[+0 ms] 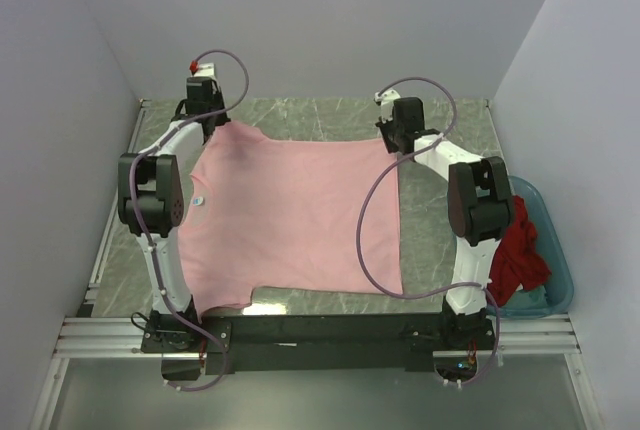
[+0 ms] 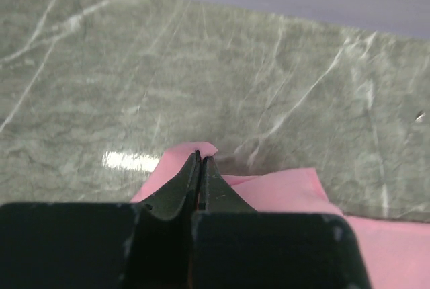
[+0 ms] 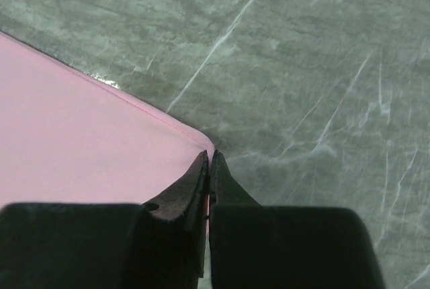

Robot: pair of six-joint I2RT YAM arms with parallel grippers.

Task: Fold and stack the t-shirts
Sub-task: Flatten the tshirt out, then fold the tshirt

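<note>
At the left, the left gripper [image 1: 204,110] is reaching to the far left part of the green marbled table [image 1: 435,240]. Its two fingers are pressing tightly together, and they are pinching a small bunch of the pink t-shirt [image 1: 290,215] at the far left corner of the cloth. In the left wrist view the pink cloth is rising a little around the fingertips [image 2: 191,168], and the rest is lying flat on the table behind them.

The pink t-shirt is lying spread out in the middle of the table, between the two arms. It is looking mostly smooth. Its neck opening is pointing toward the left edge of the table.

Further right, the right gripper [image 1: 392,132] is sitting at the far right corner of the same t-shirt. Its fingers are also clenched together, and in the right wrist view they are nipping the very tip of that pink corner, low against the table.

At the far right, the red t-shirt [image 1: 517,250] is lying crumpled in the teal tub [image 1: 560,275] and is hanging partly over its near left rim, just beside the right arm.
</note>
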